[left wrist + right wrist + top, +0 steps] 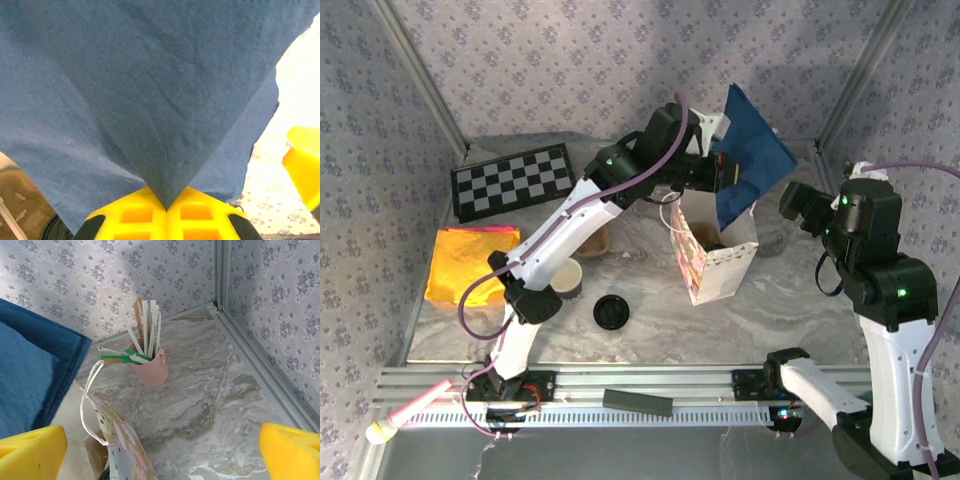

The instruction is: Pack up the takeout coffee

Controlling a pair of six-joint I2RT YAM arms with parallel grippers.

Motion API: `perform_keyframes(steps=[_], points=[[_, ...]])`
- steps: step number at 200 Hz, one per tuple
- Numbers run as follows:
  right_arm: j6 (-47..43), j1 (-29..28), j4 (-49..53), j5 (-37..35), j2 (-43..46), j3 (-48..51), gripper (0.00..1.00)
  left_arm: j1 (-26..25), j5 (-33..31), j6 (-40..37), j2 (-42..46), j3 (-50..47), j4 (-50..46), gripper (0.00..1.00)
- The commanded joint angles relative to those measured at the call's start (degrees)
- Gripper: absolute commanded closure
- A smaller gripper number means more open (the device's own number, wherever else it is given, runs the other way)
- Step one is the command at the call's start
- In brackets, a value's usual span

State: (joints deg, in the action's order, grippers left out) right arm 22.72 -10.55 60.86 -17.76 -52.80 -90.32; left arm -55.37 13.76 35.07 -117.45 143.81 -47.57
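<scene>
Marbled grey counter (660,335), floral walls. Left claw (166,202) pinching dark blue fabric cloth (750,150) at 12 o'clock of patterned open paper bag (715,270); right claw (160,455) spread wide at 3 o'clock. Dark lidded paper coffee cup (712,240) seemingly inside bag, barely visible.

I count one blue cloth (750,150), one patterned paper bag (710,272), one lidless cup (567,277), one loose black lid (611,312), one checkerboard (512,180), one yellow cloth (470,262), and one pink cup (151,371) of sticks.

A robotics lab cell: floral-papered panels (570,60) in metal framing (420,72) enclose a marble-look table (710,325) and mounting rail (700,385).
</scene>
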Motion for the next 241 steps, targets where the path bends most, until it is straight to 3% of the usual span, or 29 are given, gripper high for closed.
perform_keyframes(steps=[1,61,117,159,171,190,210,241], points=[[0.7,0.4,0.8,0.8,0.1,1.0,0.0,-1.8,0.3,-0.3,3.8,-6.6,2.0,1.0],[1.5,0.6,-0.7,2.9,0.1,2.0,0.0,0.8,-2.0,1.9,12.0,-26.7,10.5,1.0],[1.9,0.7,-1.0,4.0,0.0,2.4,0.0,2.7,-1.6,1.5,12.3,-31.0,11.9,1.0],[1.9,0.8,-1.0,3.9,-0.1,2.9,0.0,1.2,-5.2,-2.5,9.5,-29.3,2.4,1.0],[1.8,0.7,-1.0,4.0,-0.1,3.0,0.0,0.7,-5.5,-3.2,9.3,-29.3,0.8,0.84],[1.8,0.8,-1.2,4.3,-0.4,3.1,0.0,0.7,-6.4,-3.6,8.8,-28.5,-1.1,0.82],[1.9,0.9,-1.5,4.6,-0.9,3.1,0.0,0.6,-7.3,-3.6,8.7,-26.2,-2.6,0.61],[2.0,0.9,-2.0,5.0,-1.5,3.2,0.0,0.6,-6.8,-3.5,8.4,-21.1,-3.4,0.48]])
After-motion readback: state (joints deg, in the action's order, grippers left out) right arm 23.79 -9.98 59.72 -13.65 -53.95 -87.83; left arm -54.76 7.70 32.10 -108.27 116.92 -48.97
